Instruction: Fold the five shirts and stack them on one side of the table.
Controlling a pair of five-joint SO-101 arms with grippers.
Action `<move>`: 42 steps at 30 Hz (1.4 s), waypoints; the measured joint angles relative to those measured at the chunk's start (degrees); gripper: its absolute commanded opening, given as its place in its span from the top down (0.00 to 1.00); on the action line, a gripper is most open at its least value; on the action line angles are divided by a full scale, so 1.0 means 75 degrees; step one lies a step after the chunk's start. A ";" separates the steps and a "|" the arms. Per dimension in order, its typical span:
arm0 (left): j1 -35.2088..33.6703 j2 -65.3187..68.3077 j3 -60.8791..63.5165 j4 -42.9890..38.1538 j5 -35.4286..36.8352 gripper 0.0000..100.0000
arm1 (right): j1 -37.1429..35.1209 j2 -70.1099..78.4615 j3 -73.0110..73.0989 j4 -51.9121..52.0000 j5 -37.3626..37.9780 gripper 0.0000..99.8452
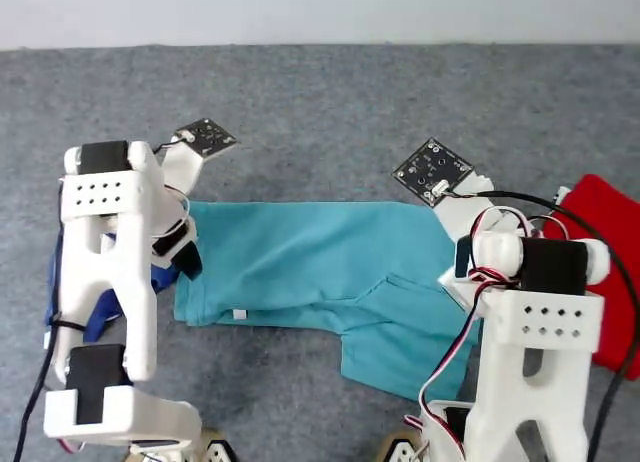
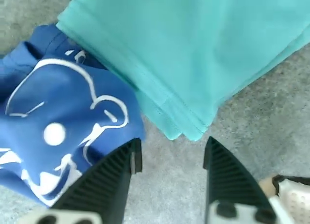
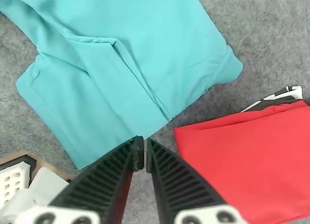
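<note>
Grey carpet [image 1: 330,102], teal shirt [image 1: 310,257], blue shirt [image 2: 72,95] (white print [image 2: 54,133] close-up)

The blue shirt [image 1: 165,279] was largely covered by the left arm [image 1: 105,252]. The red shirt [image 1: 612,232] was clipped by the high view's edge and overlapped by the right arm [image 1: 535,332]. One corner of the teal shirt [image 1: 320,257] was masked by that arm too. The black-and-white scrap [image 3: 280,95] could not be identified.
</note>
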 measured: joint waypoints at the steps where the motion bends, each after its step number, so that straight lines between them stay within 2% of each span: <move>1: -0.0047 0.0000 0.0082 -0.0176 0.0188 0.80 | 0.0000 0.0000 0.0012 0.0000 -0.0070 0.98; 6: -0.0492 0.0750 0.0961 -0.1559 0.0633 0.88 | -0.0012 0.0000 0.0223 0.0000 -0.0516 0.98; 9: -0.1231 0.1524 0.1043 -0.2450 0.0527 0.90 | 0.0000 0.0000 0.0223 0.0000 -0.0563 0.98; 12: -0.2227 0.2274 0.0844 -0.3188 0.0023 0.90 | 0.0000 0.0000 0.0223 0.0000 -0.0586 0.98; 18: -0.4349 0.2848 -0.1067 -0.3118 -0.0164 0.89 | 0.0000 0.0000 0.0223 0.0000 -0.0586 0.98; 22: -0.4771 0.2848 -0.2532 -0.2110 -0.0188 0.89 | -0.0012 0.0000 0.0223 0.0000 -0.0586 0.98; 27: -0.4536 0.2860 -0.4513 -0.0199 -0.0188 0.89 | 0.0000 0.0000 0.0223 0.0000 -0.0586 0.98; 32: -0.3821 0.2614 -0.5111 0.0281 0.0234 0.89 | -0.0012 0.0000 0.0223 0.0000 -0.0586 0.98; 37: -0.2485 0.1313 -0.3305 0.0293 0.0305 0.89 | -0.0023 0.0000 0.0223 0.0000 -0.0656 0.98; 40: -0.1465 0.0387 -0.1653 0.0293 0.0375 0.89 | -0.0012 0.0000 0.0223 0.0000 -0.1078 0.98; 42: -0.0774 -0.0129 -0.0586 0.0164 0.0668 0.85 | 0.0000 0.0000 0.0293 -0.0012 -0.1430 0.96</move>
